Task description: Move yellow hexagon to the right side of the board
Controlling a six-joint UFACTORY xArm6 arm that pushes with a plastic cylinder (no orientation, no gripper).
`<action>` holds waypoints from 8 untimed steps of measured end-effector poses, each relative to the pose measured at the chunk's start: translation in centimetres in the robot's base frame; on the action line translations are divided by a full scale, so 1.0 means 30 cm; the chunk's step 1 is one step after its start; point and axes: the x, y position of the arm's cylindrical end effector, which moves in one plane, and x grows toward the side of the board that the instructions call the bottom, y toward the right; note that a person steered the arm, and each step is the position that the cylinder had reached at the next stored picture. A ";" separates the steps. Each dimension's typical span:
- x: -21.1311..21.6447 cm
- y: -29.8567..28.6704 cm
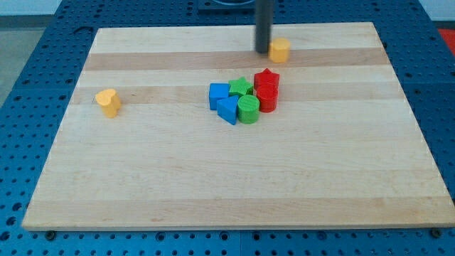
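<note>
The yellow hexagon sits near the view's top, a little right of centre on the wooden board. My tip stands right at its left side, touching or almost touching it. The dark rod rises from there out of the view's top. A second yellow block, heart-like in shape, lies far off at the view's left.
A tight cluster sits at the board's centre: a blue cube, a blue triangular block, a green star, a green cylinder, a red star and a red cylinder. A blue pegboard surrounds the board.
</note>
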 end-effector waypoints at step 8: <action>0.282 0.326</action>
